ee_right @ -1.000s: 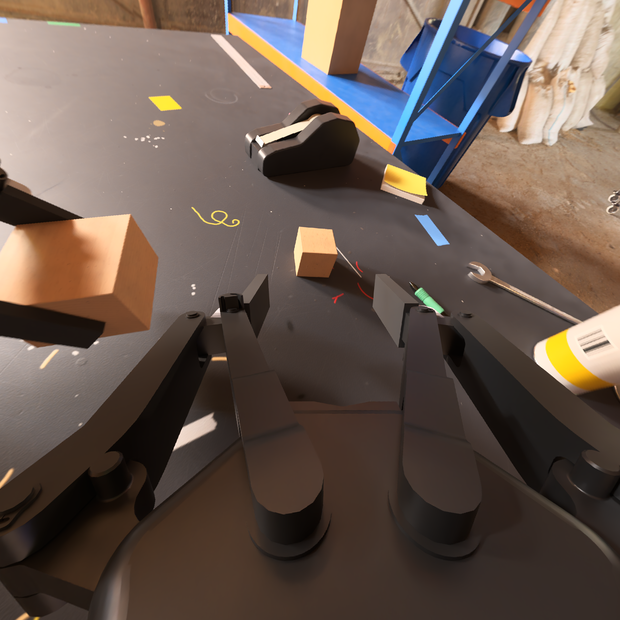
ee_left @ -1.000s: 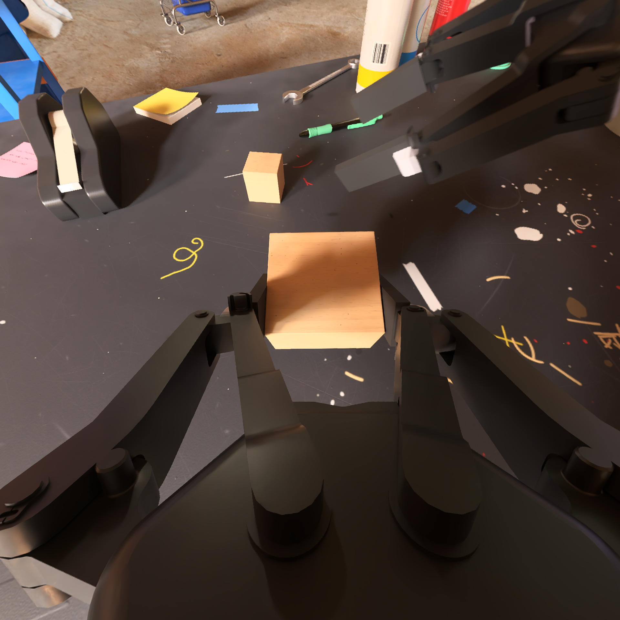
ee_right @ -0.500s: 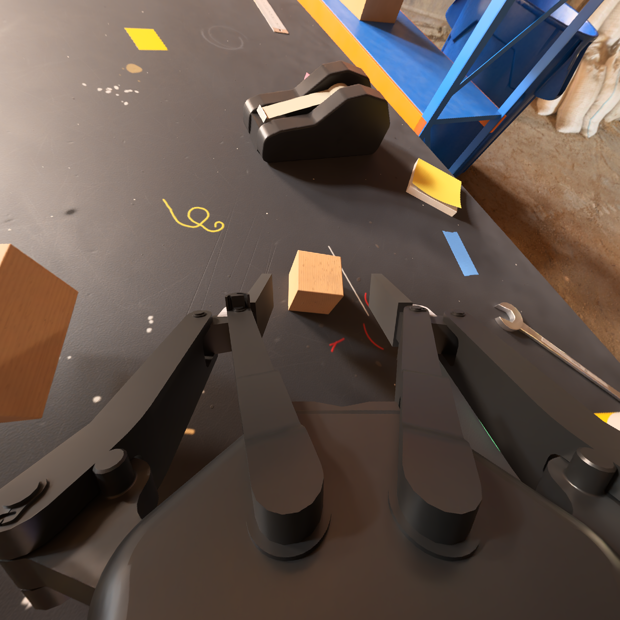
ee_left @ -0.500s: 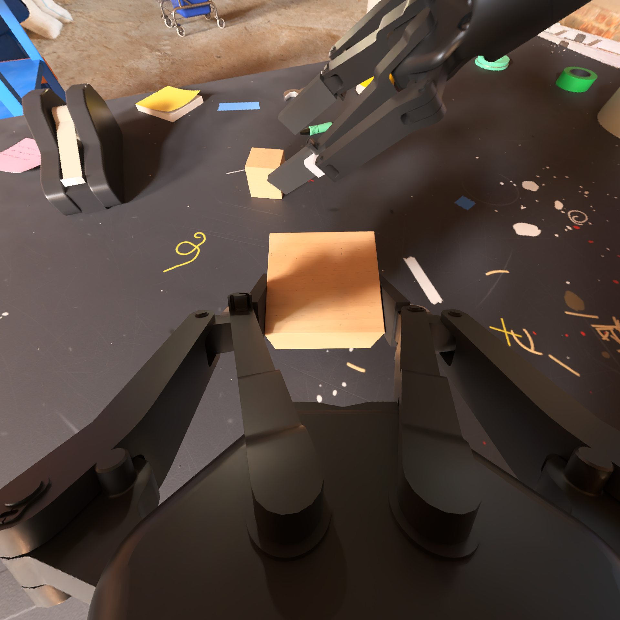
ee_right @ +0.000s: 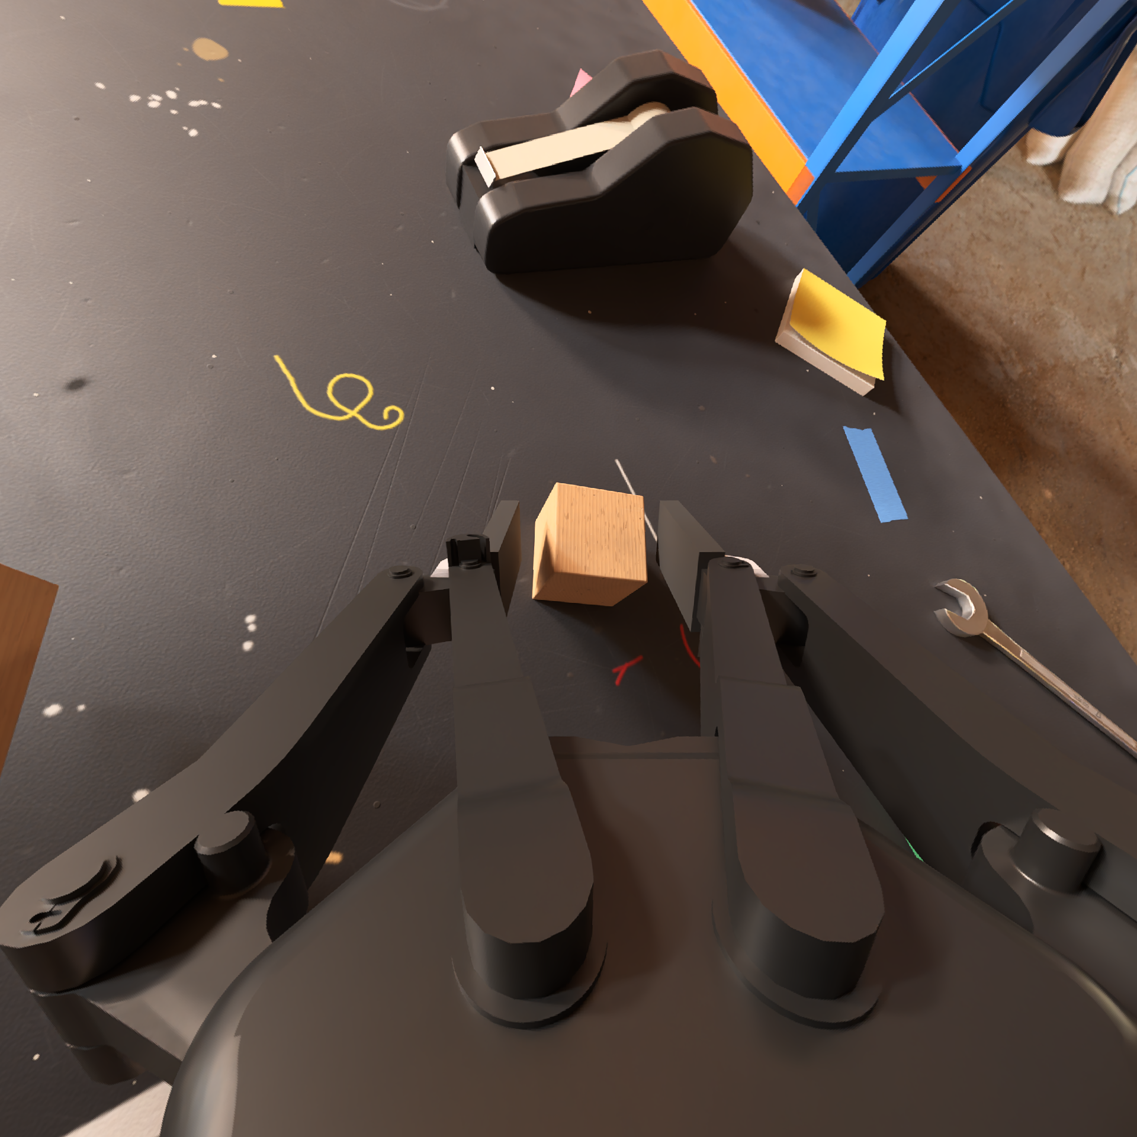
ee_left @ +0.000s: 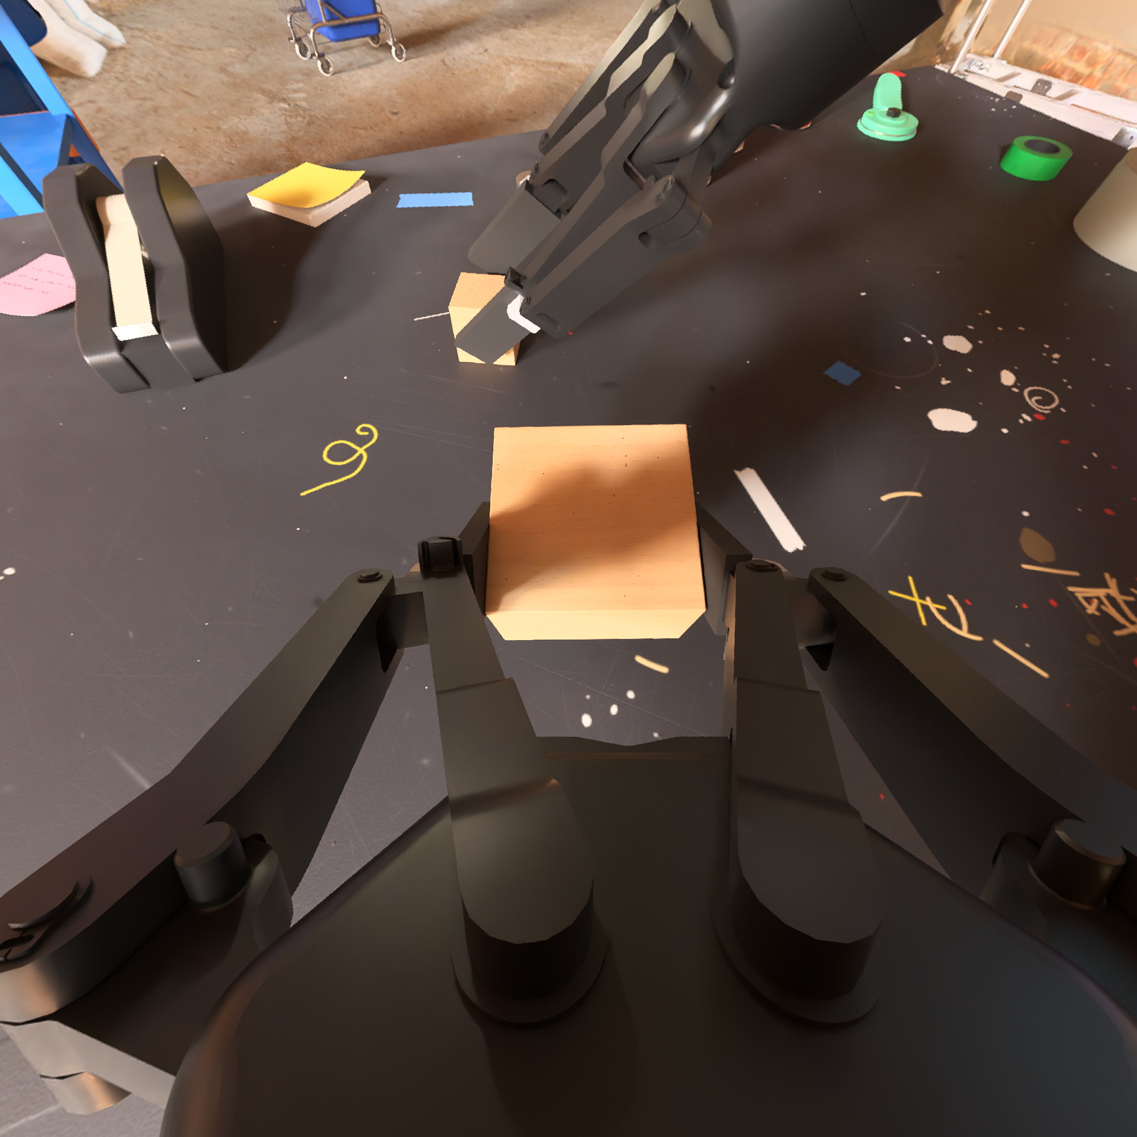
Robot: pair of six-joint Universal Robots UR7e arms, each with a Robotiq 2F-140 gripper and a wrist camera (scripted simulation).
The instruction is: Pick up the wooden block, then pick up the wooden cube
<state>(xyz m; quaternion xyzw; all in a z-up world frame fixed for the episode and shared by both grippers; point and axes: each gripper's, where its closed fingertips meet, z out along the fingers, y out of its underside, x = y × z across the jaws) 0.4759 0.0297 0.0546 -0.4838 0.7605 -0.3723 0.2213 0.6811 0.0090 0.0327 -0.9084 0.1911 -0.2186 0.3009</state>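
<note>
Two wooden pieces are in play above the dark table (ee_right: 184,258). The left gripper (ee_left: 594,572) clamps the wooden block (ee_left: 594,529), lifted off the tabletop. The right gripper (ee_right: 587,547) straddles the wooden cube (ee_right: 590,544), jaws spread with gaps either side; the cube rests on the table near the edge with the blue tape strip (ee_right: 873,474).

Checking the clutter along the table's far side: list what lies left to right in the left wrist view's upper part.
pink note → tape dispenser → yellow sticky pad → blue tape strip → green tape roll
</note>
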